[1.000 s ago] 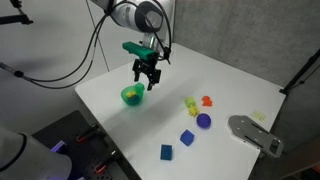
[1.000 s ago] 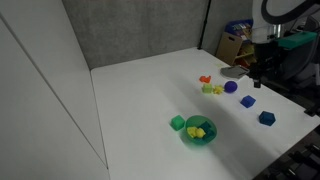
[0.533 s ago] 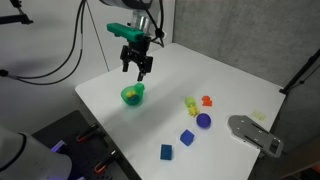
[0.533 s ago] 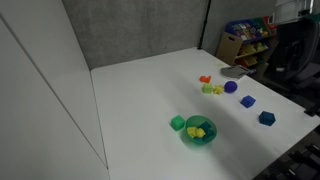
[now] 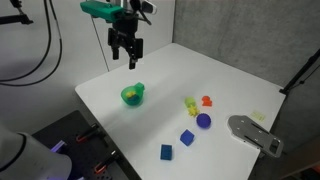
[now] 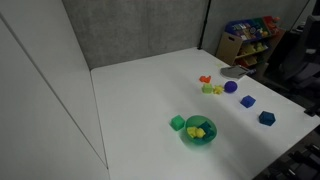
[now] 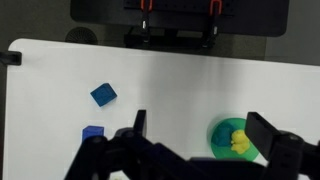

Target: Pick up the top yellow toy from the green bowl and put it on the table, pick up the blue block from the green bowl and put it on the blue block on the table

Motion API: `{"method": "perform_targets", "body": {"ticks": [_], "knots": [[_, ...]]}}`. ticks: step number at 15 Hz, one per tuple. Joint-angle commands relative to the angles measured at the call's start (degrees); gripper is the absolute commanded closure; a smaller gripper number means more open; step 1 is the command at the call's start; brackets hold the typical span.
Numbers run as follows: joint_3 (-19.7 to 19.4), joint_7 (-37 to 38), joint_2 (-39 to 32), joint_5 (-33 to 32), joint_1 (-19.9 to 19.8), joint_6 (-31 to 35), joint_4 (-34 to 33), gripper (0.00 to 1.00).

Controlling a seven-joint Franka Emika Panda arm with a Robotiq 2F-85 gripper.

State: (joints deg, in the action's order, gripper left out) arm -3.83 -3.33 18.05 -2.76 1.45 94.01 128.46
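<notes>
The green bowl [image 5: 132,95] stands near the table's corner and also shows in the other exterior view [image 6: 199,131] and the wrist view [image 7: 232,122]. It holds a yellow toy [image 7: 241,143] and a blue block [image 7: 223,136]. Two blue blocks [image 5: 187,137] [image 5: 166,152] lie on the white table [image 5: 170,75]; the wrist view shows them too [image 7: 103,94] [image 7: 93,132]. My gripper [image 5: 126,58] hangs open and empty, high above the table, on the near side of the bowl. In the wrist view [image 7: 200,135] its fingers frame the bowl from far above.
A green block [image 6: 177,123] sits beside the bowl. A purple round piece [image 5: 203,121], a yellow-green toy [image 5: 190,103] and an orange toy [image 5: 207,100] lie mid-table. A grey device [image 5: 255,135] rests at the table's edge. Cables hang behind the arm.
The gripper has risen and moved a little sideways. The arm has left the other exterior view. The objects have not moved.
</notes>
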Motion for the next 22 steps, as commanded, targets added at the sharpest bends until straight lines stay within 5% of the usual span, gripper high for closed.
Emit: {"method": "perform_targets", "body": {"ticks": [1,9,22], "knots": [[0.8,0.5,4.9,1.0,-1.0,3.4,2.7,0.0],[1.2,2.9,9.3,5.6,-0.8,16.8,8.8,0.0],[1.7,2.4,8.1,5.0,-0.7,17.3,8.8,0.0]]}}
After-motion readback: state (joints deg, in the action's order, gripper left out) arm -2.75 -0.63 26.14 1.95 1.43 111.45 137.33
